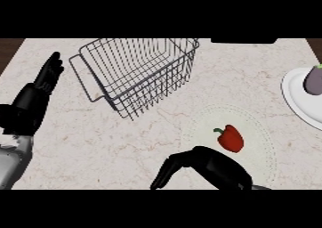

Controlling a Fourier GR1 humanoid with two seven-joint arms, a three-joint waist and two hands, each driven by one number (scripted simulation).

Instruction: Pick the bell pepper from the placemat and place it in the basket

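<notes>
A red bell pepper (231, 138) with a green stem lies on a pale round placemat (255, 124) right of centre. A wire basket (140, 71) stands on the counter up and to the left of the mat. My right hand (213, 167) comes in from the lower edge, just below and left of the pepper, with its fingers drooping towards the left and holding nothing. My left hand (35, 95) rests at the left edge, fingers straight and pointing up, well left of the basket.
A white plate (298, 100) at the right edge carries a purple eggplant (315, 80). A dark object (243, 40) sits at the counter's far edge. Dark wood shows beyond the counter's upper corners.
</notes>
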